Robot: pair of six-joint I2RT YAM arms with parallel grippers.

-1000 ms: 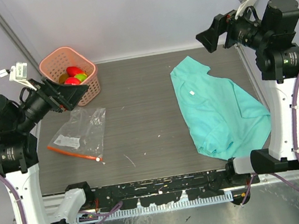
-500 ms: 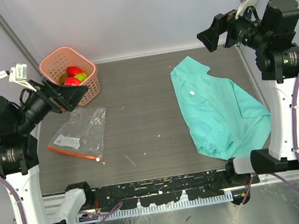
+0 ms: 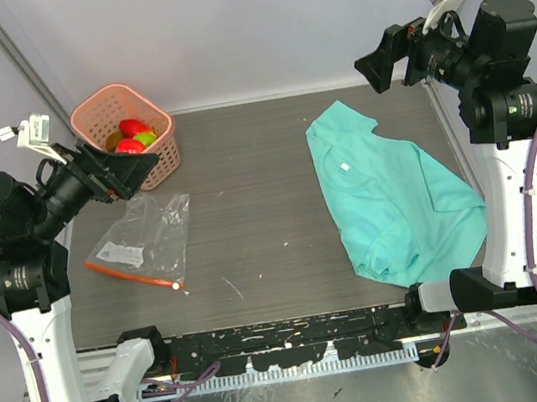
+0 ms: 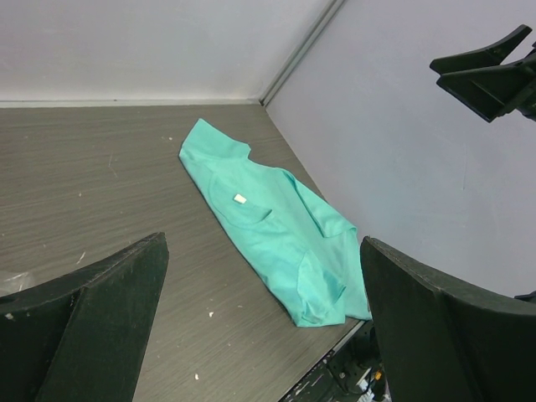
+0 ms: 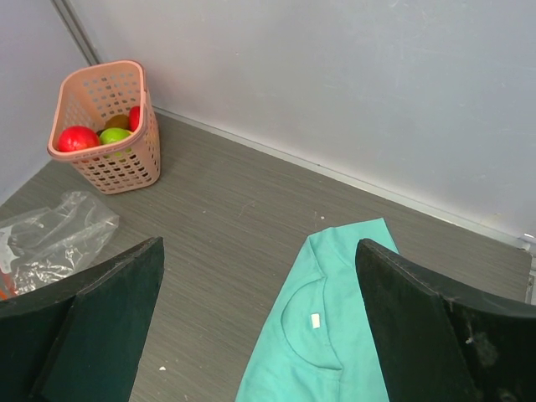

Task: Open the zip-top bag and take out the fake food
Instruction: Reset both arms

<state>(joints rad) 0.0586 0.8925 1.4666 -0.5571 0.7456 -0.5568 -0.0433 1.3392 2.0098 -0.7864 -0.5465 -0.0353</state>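
The clear zip-top bag (image 3: 143,238) lies flat on the left of the table, its red-orange zip strip toward the near edge; it also shows crumpled at the left edge of the right wrist view (image 5: 52,239). Red, green and dark fake food (image 3: 132,135) sits inside a pink basket (image 3: 105,109) at the back left, and appears again in the right wrist view (image 5: 84,138). My left gripper (image 3: 131,171) hangs open above the table between basket and bag, holding nothing (image 4: 264,335). My right gripper (image 3: 384,57) is raised high at the back right, open and empty (image 5: 260,335).
A teal cloth (image 3: 395,202) is spread over the right half of the table, reaching the near right edge (image 4: 268,222). Grey walls close off the back and both sides. Small white specks dot the dark tabletop (image 3: 247,194).
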